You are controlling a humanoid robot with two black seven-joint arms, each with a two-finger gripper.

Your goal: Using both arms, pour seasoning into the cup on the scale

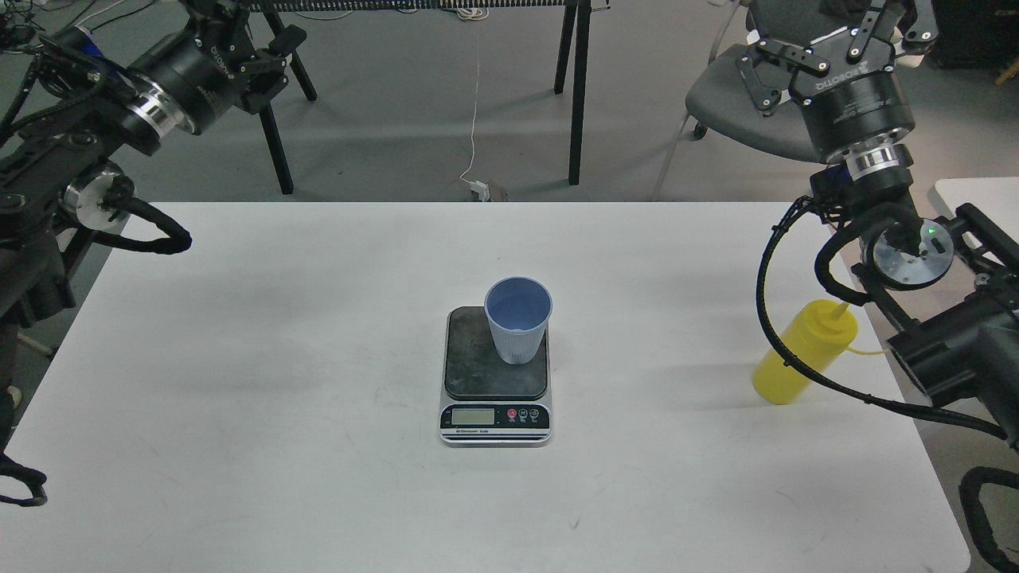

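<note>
The light blue ribbed cup (518,318) stands upright and empty on the dark platform of the small digital scale (494,374) at the table's middle. The yellow squeeze bottle (800,354) stands near the right table edge, partly crossed by my right arm's cable. My right gripper (836,32) is raised high at the top right, beyond the table's far edge, fingers spread open and empty. My left gripper (255,40) is raised at the top left, off the table, partly cut by the frame's top, and its fingers look spread.
A grey office chair (776,99) stands behind the table at the right. Black table legs (577,87) stand on the floor beyond. A second white table (979,207) is at the far right. A white cable lies on the floor.
</note>
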